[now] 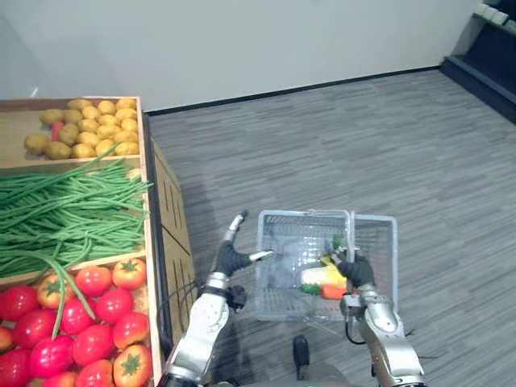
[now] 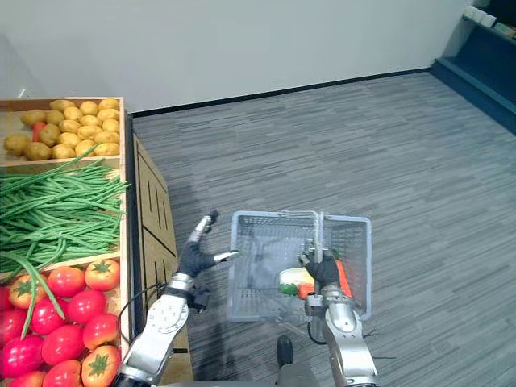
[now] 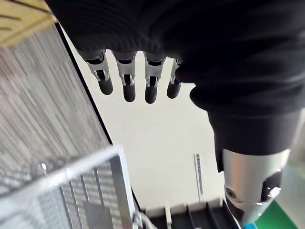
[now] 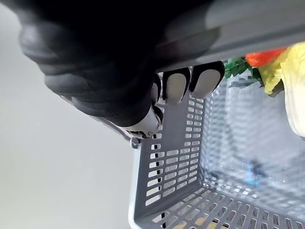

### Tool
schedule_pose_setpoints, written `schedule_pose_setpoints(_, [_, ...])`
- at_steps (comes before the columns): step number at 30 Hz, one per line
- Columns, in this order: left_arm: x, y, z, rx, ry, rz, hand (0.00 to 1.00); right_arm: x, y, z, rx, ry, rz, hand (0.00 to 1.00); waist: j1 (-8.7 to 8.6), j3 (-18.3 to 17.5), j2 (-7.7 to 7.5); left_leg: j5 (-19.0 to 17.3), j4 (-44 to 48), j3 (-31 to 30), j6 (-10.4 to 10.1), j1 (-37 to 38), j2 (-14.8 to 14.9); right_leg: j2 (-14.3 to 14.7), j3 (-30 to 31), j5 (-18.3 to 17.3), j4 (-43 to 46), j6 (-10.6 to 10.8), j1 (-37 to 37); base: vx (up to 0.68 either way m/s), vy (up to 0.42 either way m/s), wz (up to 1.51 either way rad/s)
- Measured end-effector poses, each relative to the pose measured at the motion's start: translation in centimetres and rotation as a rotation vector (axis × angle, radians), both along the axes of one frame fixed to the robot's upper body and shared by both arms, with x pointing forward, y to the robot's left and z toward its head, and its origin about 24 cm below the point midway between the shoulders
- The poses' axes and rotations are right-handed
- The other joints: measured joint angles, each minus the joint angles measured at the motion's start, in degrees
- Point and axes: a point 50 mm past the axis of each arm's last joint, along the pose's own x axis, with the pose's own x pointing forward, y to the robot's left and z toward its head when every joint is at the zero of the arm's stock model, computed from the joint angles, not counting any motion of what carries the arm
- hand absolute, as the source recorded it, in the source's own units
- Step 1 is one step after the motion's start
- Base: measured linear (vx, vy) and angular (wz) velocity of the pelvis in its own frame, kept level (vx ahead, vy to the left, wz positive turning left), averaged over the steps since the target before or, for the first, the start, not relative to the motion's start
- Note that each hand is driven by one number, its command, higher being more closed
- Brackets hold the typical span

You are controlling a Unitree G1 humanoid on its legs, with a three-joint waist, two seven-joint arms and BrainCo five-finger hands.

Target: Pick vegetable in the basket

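The grey basket (image 1: 294, 214) is carried above the carpeted floor (image 1: 387, 145) by the right hand (image 1: 355, 270), which is clenched round the basket handle (image 4: 257, 28). A carrot (image 1: 332, 291), a pale yellow leafy vegetable (image 1: 322, 276) and a small green piece (image 1: 310, 288) lie inside it, toward the near side beneath that hand.

The left hand (image 1: 232, 260) is held released, with fingers straight and nothing in it, between the basket's left wall and the wooden produce stand (image 1: 171, 201). The other vegetables are laid out in the stand's three compartments: potatoes (image 1: 89, 129) farthest, green beans (image 1: 64, 210) in the middle, tomatoes (image 1: 93, 280) nearest.

Hazards, as judged:
- The basket hangs from one hand only, so a quick turn could swing or tip it and shift the contents.
- The stand's raised wooden edge lies in the left hand's likely path and could be struck on a low reach.
- Tomatoes are likely to be bruised by a hard squeeze.
- The beans lie tangled, so one pulled stalk could drag others over the edge.

No brand, label or legible writing is found on the basket or the stand.
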Motion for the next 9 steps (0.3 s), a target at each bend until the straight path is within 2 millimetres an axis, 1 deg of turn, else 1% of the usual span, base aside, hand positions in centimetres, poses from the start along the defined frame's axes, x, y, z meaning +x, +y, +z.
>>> schedule_pose_setpoints(1, [-0.3,0.3,-0.3,-0.009,0.014,0.014,0.00,-0.3,-0.2,-0.2,-0.002,0.009,-0.010,1.00,0.14,-0.1,0.04,0.0,0.0,-0.2,0.0,0.1,-0.1,-0.1,-0.1,-0.1,0.0,0.0,0.2,-0.02,0.013,0.20])
schedule_pose_setpoints(3, [-1.5,1.7,-1.7,-0.017,0.084,0.075,0.00,-1.2,-0.7,-0.7,-0.008,0.040,-0.029,1.00,0.13,-0.3,0.06,0.0,-0.1,-1.0,0.1,0.0,-0.3,-0.2,-1.3,-0.3,0.0,0.2,0.6,-0.03,0.004,0.22])
schedule_pose_setpoints(5, [-2.2,2.4,-3.0,-0.019,0.143,0.101,0.00,-1.5,-1.0,-0.9,-0.018,0.052,-0.036,1.00,0.24,-0.3,0.05,0.0,-0.1,-1.0,0.1,0.0,-0.5,-0.4,-1.3,-0.3,0.0,0.2,0.6,-0.04,0.010,0.06])
schedule_pose_setpoints(6, [-2.8,3.0,-4.3,-0.015,0.207,0.125,0.00,-1.7,-1.1,-1.3,-0.036,0.072,-0.033,1.00,0.26,-0.4,0.00,0.0,-0.1,-1.0,0.1,0.0,-0.5,-0.7,-1.4,-0.3,0.0,0.2,0.7,-0.03,0.024,0.00])
schedule_pose_setpoints(8, [-3.4,3.5,-5.6,-0.011,0.272,0.131,0.00,-1.8,-1.1,-1.8,-0.043,0.091,-0.031,1.00,0.24,-0.5,-0.09,0.0,-0.1,-1.0,0.0,0.2,-0.5,-0.8,-1.4,-0.4,0.0,0.1,0.8,-0.02,0.011,0.00])
schedule_pose_setpoints(9, [-3.9,3.7,-6.6,-0.007,0.325,0.129,0.00,-2.1,-1.1,-2.4,-0.043,0.113,-0.030,1.00,0.24,-0.7,-0.09,0.0,-0.1,-1.0,0.0,0.3,-0.5,-0.8,-1.5,-0.4,0.0,0.1,1.0,0.00,0.000,0.00])
